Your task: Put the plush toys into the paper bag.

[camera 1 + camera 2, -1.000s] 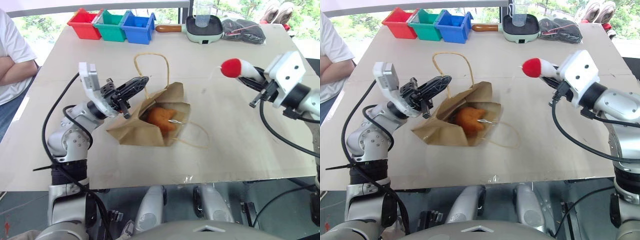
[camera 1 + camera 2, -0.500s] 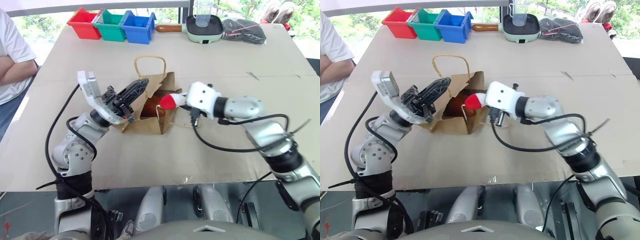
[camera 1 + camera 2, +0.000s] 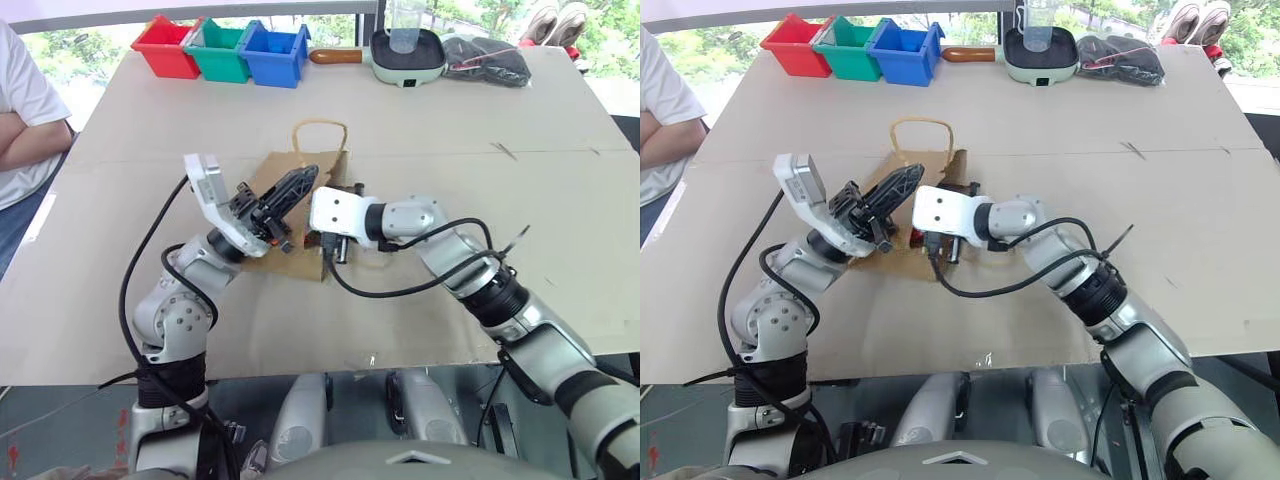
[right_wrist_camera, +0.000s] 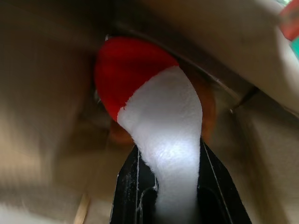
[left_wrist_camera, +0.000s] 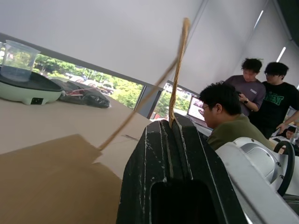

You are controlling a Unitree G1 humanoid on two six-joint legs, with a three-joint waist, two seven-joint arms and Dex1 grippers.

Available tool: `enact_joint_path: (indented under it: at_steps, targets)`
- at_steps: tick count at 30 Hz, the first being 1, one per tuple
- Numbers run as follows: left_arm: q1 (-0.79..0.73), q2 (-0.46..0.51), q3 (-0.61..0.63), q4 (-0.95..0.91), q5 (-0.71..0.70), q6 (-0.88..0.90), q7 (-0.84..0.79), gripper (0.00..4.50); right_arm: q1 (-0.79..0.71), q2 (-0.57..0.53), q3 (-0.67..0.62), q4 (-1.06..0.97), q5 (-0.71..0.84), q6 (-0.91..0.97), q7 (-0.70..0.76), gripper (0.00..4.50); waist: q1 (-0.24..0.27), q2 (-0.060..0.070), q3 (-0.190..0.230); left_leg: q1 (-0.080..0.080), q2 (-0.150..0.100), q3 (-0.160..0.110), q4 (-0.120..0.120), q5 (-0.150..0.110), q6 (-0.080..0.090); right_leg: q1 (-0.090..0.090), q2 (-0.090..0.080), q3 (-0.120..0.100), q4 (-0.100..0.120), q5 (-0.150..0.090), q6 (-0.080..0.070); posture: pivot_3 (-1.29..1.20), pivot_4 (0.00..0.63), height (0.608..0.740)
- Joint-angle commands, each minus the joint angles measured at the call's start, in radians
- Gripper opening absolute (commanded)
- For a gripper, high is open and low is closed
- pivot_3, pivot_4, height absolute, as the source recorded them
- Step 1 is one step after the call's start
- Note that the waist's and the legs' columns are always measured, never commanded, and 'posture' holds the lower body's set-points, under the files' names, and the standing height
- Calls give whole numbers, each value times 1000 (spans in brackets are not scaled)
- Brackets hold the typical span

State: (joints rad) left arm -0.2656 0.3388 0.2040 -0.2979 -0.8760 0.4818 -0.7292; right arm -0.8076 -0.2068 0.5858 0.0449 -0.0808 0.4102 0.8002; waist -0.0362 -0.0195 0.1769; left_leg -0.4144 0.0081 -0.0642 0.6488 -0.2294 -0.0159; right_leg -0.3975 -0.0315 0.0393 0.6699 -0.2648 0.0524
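Left eye view: the bag (image 3: 300,215) lies on its side mid-table (image 3: 480,120), long axis running from 6 to 12 o'clock, one loop handle (image 3: 320,128) arching at its 12 o'clock end. The left gripper (image 3: 300,183) sits over the bag's 9 o'clock side, fingers together. The right gripper (image 3: 322,222) is at the bag's mouth from 3 o'clock, pointing toward 9 o'clock.

Right eye view: a sliver of red shows at the mouth, between the two grippers.

Left wrist view: the black fingers (image 5: 159,154) are clamped on a twisted handle strand, which rises straight up out of the pinch; brown paper lies below.

Right wrist view: the right fingers (image 4: 135,186) are clamped on the chicken (image 4: 159,121), its long axis along the fingers, red end leading into the bag. Orange of the drumstick (image 4: 209,109) shows behind it, inside the paper walls.
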Motion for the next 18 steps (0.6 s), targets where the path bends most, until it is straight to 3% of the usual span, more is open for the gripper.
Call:
enact_joint_path:
  at_steps: [1,5,9,18]
  targets:
    - [10,-12,-2,-61,1,-29,18,0,-33,38,-23,23,49,-8,64,819,1,0,0,0,0,0,0,0,0,0,0,0,0,0,0,0,150,740]
    - [16,-31,9,-66,-14,-34,37,0,-3,44,-17,96,31,-116,76,2608,2,0,0,0,-1,0,0,0,0,0,0,0,0,0,0,0,150,740]
    - [25,-19,45,-59,-36,-31,38,0,48,-5,-80,40,41,-116,63,4418,1,0,0,0,-1,0,0,0,0,0,0,0,0,0,0,0,150,740]
    - [31,63,150,-35,-174,13,-23,0,339,-228,-334,-430,232,268,65,4418,13,0,0,0,-1,0,0,0,0,0,-1,0,-1,0,0,0,150,740]
